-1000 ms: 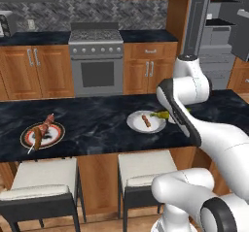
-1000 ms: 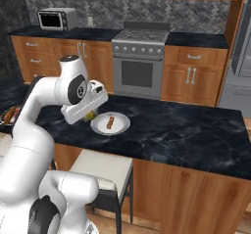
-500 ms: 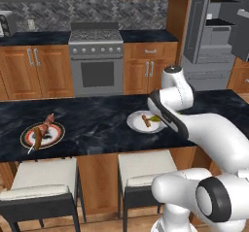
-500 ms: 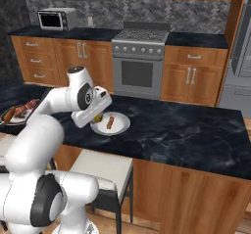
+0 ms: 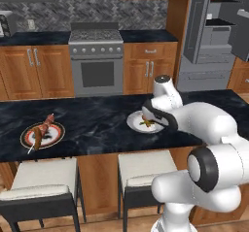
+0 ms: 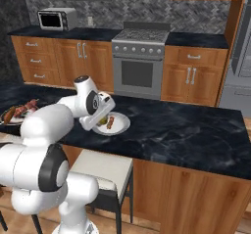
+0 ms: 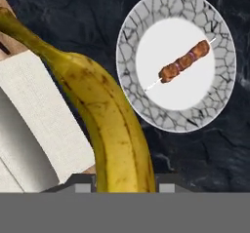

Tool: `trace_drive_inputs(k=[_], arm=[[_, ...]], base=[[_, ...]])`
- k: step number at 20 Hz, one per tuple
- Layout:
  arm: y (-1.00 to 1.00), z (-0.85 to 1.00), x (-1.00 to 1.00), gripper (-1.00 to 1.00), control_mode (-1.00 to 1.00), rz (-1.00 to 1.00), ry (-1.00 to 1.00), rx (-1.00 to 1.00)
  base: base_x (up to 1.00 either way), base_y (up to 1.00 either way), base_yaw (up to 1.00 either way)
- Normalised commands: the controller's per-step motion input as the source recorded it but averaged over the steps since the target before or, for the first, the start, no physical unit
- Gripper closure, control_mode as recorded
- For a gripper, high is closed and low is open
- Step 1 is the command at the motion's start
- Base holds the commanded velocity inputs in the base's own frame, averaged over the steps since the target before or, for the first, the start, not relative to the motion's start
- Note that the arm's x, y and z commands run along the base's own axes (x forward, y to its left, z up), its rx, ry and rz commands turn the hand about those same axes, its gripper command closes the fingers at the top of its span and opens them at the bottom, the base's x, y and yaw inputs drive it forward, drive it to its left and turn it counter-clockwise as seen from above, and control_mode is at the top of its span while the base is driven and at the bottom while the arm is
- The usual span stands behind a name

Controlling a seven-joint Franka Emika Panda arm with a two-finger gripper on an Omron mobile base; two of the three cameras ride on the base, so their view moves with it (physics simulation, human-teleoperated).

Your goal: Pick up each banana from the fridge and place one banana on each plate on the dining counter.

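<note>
Clamped on a curved yellow banana (image 7: 114,125) with brown speckles, the pincer (image 7: 124,181) hangs over the near edge of the long black marble-look bench (image 5: 102,129), its two dark tips hugging the fruit's lower end in the hand view. The banana's dark stem runs away from the tips toward the upper left of that view, over the pale cushioned seat of a stool (image 7: 34,125). Just beside the banana lies a round white plate (image 7: 215,105) with a grey crackle rim, resting on the black stone and carrying a brown skewered sausage-like piece (image 7: 183,61) across its middle. From the left base view, the white arm bends low over this plate (image 5: 136,124), and a bit of yellow shows at the hand. Well apart to the left on the same bench sits a second round plate with a dark reddish ring (image 5: 57,135), bearing skewered food. Behind stands the tall grey metal fridge (image 5: 214,37), its door open.
</note>
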Motion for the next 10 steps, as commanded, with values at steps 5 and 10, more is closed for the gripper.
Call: trace_drive_inputs(k=[5,10], arm=[[-0.06,-0.23,0.57,1.0,-1.0,0.02,0.0,0.01],[-0.14,-0.13,0.46,1.0,-1.0,0.09,0.0,0.08]], base=[[0.0,0.0,0.0],[0.0,0.0,0.0]])
